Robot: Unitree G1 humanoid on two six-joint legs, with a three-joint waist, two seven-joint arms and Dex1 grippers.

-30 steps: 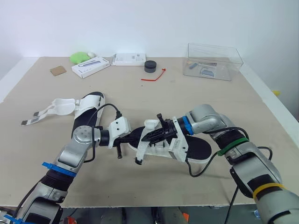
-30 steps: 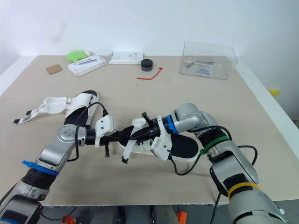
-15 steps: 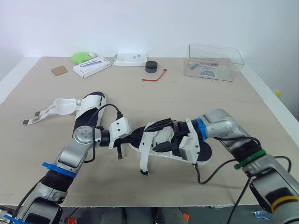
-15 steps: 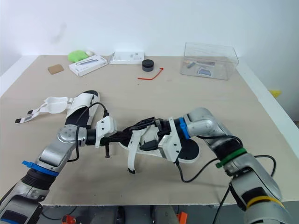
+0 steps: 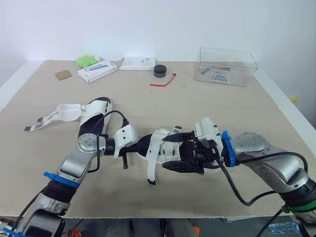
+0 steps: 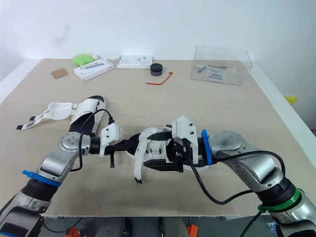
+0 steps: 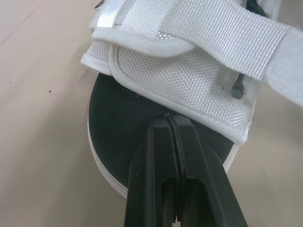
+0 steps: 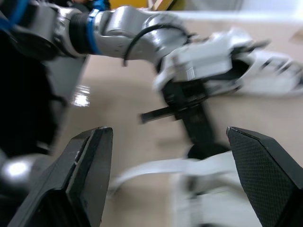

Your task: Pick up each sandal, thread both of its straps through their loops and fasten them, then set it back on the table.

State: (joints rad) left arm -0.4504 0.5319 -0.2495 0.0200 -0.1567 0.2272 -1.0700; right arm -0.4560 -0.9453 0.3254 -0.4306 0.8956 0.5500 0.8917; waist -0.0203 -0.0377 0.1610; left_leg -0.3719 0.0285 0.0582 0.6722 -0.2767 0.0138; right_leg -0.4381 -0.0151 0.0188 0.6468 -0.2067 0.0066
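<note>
First, note the second sandal (image 5: 91, 116) at the left of the frame. It lies flat on the table (image 5: 222, 108) with its white straps (image 5: 52, 116) splayed toward the left edge, unfastened and well apart from the work.

Next, at centre-left, check the left gripper (image 5: 142, 144). Its fingers (image 7: 161, 156) are pressed together, with the tips at the seam where the white mesh upper meets the black footbed (image 7: 118, 123) of the working sandal (image 5: 159, 145). You cannot tell whether any fabric is caught between them.

The working sandal sits at lower centre, between the two grippers, on or just above the table. One loose strap (image 5: 150, 169) trails from it toward the bottom edge of the frame and is not threaded.

Right of centre, the right gripper (image 5: 174, 152) is spread wide. Its fingers (image 8: 87, 175) straddle the sandal's strapped midsection and grip nothing.

Handling, as a judgement:
- Expect a light sandal with a fairly stiff sole that will pivot if you pinch it at one point only.
- Treat the webbing straps as soft and limp. They will fold rather than push through a loop.
- Brace the sole by its rim.
- Take the loose strap close to its dark tip, so that a short, controllable length leads into the loop.
</note>
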